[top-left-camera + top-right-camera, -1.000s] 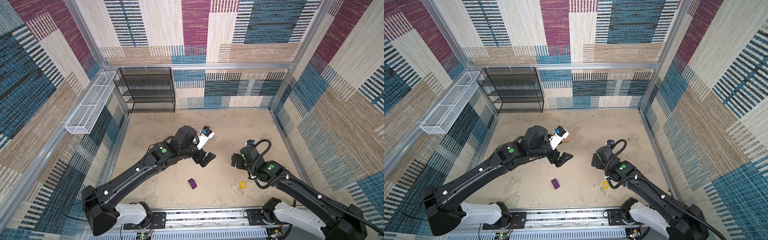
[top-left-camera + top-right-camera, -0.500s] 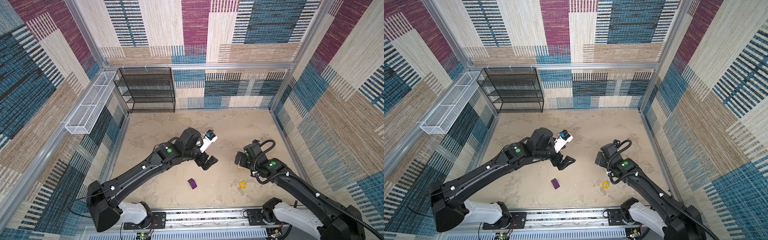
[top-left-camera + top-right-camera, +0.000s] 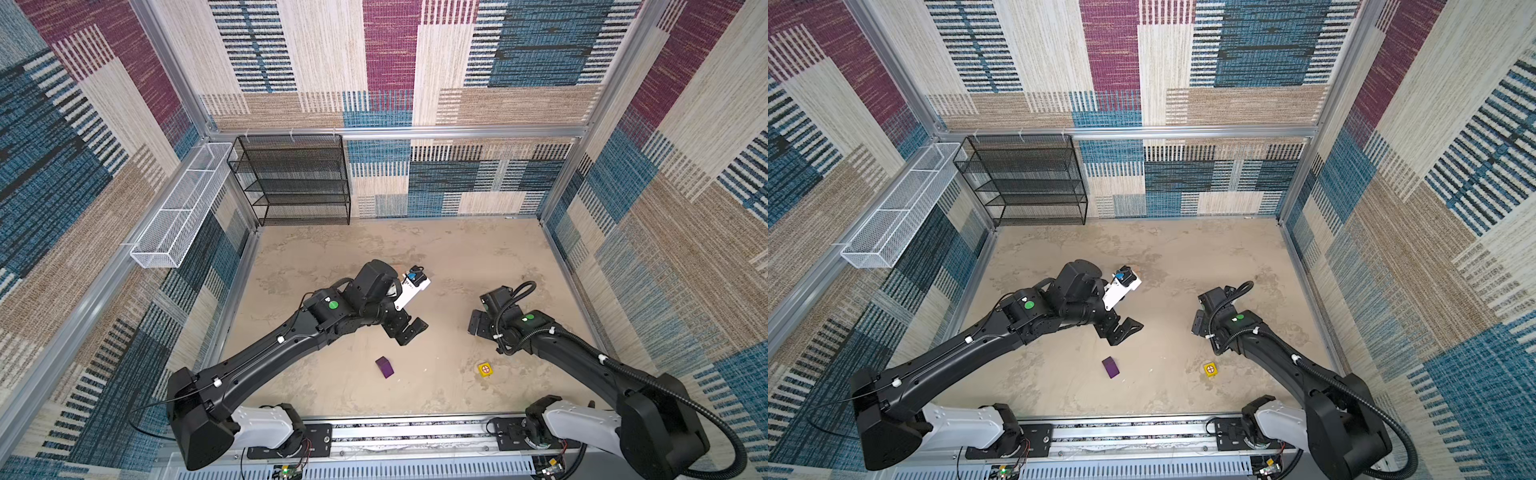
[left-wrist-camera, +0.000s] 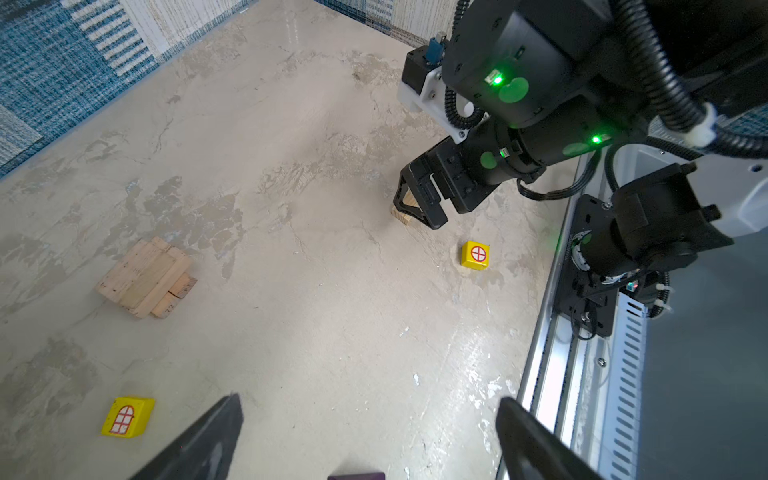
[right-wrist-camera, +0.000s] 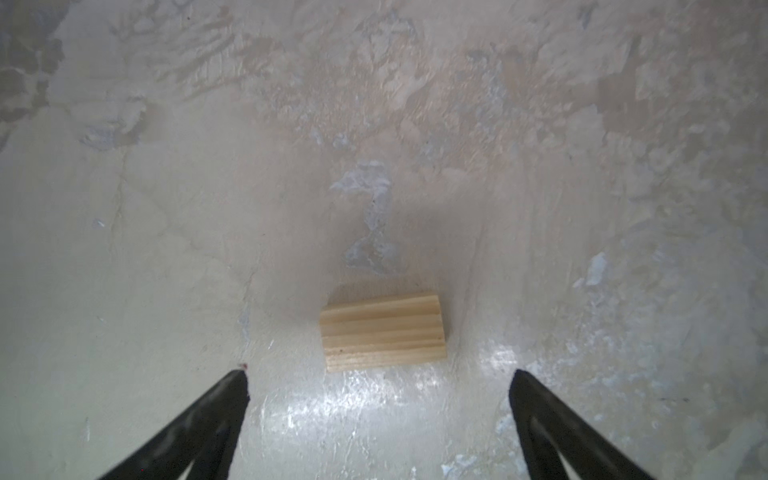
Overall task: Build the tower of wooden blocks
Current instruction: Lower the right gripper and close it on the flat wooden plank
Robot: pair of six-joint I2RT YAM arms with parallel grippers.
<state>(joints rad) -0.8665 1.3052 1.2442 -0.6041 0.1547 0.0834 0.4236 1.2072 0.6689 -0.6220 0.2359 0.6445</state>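
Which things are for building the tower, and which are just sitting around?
For the tower: brick stack, loose brick, yellow cube with a cross, yellow cube with a window, purple block.

Just sitting around: black rack, white basket.

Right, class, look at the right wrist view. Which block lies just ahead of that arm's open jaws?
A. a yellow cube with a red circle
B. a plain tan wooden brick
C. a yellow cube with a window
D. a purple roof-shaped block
B: in the right wrist view a plain tan brick lies just ahead of the jaws, which stand wide apart and touch nothing.
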